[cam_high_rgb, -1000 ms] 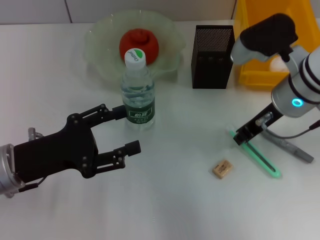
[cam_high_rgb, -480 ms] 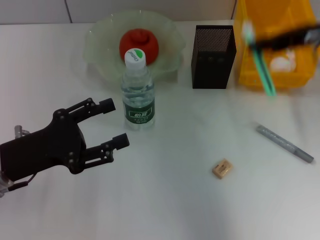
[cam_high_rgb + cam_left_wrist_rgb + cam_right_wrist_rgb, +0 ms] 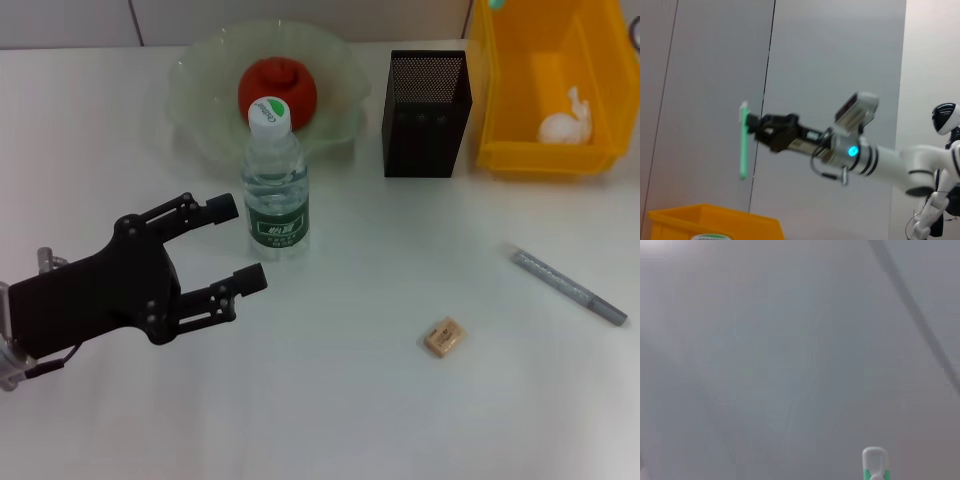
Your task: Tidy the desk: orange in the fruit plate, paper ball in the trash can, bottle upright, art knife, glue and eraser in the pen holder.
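On the desk [image 3: 330, 410], orange [image 3: 277, 88] in fruit plate [image 3: 200, 95], paper ball [image 3: 565, 125] in trash can [image 3: 510, 90] and bottle [image 3: 276, 180] upright; right gripper [image 3: 760, 131] lifts the clamped art knife [image 3: 743, 141] high, left gripper [image 3: 238, 243] gapes empty; glue [image 3: 570, 286], eraser [image 3: 444, 337] await the pen holder [image 3: 425, 100].

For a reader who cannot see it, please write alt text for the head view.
The left tool, open, hovers over the white desk beside the upright bottle. Behind stand the fruit plate holding the orange, the pen holder and the trash can with the paper ball; eraser and glue lie loose.
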Controlling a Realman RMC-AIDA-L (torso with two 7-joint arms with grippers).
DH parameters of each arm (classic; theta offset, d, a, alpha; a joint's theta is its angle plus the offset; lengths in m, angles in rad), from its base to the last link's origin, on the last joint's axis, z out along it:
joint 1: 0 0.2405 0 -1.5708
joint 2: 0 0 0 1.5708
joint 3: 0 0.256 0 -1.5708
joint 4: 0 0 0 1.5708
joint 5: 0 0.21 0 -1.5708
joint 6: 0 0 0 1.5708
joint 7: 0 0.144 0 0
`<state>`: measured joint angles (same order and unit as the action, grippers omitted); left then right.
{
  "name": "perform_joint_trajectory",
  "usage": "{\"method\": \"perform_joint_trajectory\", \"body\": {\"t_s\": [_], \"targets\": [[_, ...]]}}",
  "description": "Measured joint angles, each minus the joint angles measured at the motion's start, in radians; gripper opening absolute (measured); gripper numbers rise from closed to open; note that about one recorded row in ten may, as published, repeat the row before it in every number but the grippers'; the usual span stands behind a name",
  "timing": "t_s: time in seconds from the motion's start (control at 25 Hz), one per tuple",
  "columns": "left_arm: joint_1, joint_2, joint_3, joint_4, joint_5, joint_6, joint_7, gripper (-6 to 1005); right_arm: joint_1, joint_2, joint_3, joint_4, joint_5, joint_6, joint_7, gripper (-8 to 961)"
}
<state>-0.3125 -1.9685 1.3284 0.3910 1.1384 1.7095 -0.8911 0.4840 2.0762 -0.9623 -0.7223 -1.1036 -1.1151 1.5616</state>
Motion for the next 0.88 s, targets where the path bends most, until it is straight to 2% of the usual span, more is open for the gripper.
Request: {"method": "perform_joint_trajectory", "body": {"t_s": [0.08,0.28,0.44,0.72,0.84,0.88], "targets": [[-0.001,0.000,0.000,0.000,0.000,0.000,0.000,796,0.073,-0.001,0.046,0.186,-0.002,0.038,-0.088,174],[-0.004,-0.004,0.000,0.001,0.000,-0.001,0.002,796,0.124,0.001,0.020,0.291,-0.019,0.154,-0.107,174],[-0.006,-0.007,0.002,0.007,0.000,-0.001,0.002,796,0.129,0.003,-0.022,0.310,-0.024,0.179,-0.104,174],[-0.013,-0.007,0.001,0.005,0.000,-0.005,0.008,795,0.129,0.002,-0.041,0.336,-0.033,0.167,-0.095,271],[-0.016,-0.007,0.002,0.005,0.000,-0.005,0.009,795,0.123,0.000,-0.042,0.336,-0.036,0.120,-0.078,312],[-0.016,-0.007,0.003,0.005,0.000,-0.005,0.008,795,0.107,-0.011,-0.042,0.311,-0.056,0.044,-0.045,326]]}}
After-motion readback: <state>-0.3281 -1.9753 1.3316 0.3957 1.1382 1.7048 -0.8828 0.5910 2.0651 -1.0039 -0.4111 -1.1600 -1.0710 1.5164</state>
